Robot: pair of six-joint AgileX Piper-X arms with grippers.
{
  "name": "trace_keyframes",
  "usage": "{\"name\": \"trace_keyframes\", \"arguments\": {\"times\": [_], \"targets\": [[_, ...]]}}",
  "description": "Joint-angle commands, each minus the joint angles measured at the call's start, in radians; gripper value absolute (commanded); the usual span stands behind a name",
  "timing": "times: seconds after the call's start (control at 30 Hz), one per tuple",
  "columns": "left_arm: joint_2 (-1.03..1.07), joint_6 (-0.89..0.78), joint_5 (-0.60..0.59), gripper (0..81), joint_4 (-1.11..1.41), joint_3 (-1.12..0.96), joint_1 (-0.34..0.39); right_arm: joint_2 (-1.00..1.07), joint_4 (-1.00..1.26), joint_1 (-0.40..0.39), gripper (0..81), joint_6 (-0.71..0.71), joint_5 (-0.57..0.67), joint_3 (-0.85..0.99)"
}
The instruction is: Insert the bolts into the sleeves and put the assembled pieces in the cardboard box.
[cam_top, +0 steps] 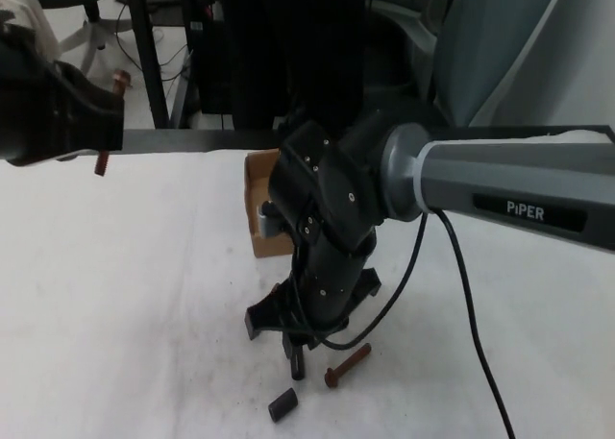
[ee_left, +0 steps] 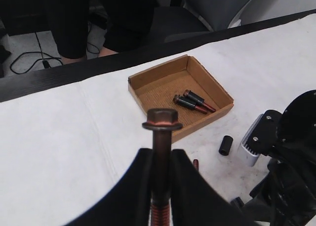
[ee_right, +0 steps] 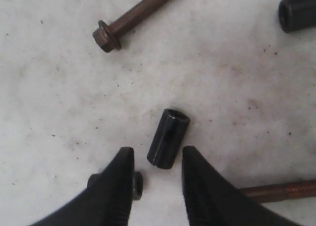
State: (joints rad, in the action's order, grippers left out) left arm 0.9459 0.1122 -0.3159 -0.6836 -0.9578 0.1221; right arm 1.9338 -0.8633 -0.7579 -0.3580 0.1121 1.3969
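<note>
A white cloth (cam_top: 115,295) covers the bench (cam_top: 192,141); behind it stand a grey chair (cam_top: 500,45) and floor cables (ee_left: 44,64)

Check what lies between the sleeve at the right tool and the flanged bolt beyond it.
Nothing: the right wrist view shows bare white cover between sleeve and bolt.

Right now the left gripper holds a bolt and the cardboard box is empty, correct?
Not quite. The left gripper does hold a bolt, but the cardboard box is not empty: the left wrist view shows two assembled pieces lying in it.
</note>
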Motion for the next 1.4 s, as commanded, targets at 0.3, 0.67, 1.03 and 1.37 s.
{"name": "trace_keyframes", "arguments": {"times": [0.3,0.67,1.03,1.37], "targets": [[-0.033,0.000,0.007,0.2,-0.018,-0.004,-0.002,0.032,0.005,0.000,32.1,-0.077,-0.006,0.008],[-0.033,0.000,0.007,0.2,-0.023,-0.004,-0.002,0.049,0.015,-0.018,32.1,-0.122,-0.009,0.008],[-0.033,0.000,0.007,0.2,-0.024,-0.004,-0.002,0.063,0.009,-0.029,32.1,-0.122,-0.009,0.006],[-0.072,0.025,0.007,0.2,-0.028,-0.004,-0.002,0.073,0.004,-0.034,32.1,-0.143,-0.009,0.004]]}}
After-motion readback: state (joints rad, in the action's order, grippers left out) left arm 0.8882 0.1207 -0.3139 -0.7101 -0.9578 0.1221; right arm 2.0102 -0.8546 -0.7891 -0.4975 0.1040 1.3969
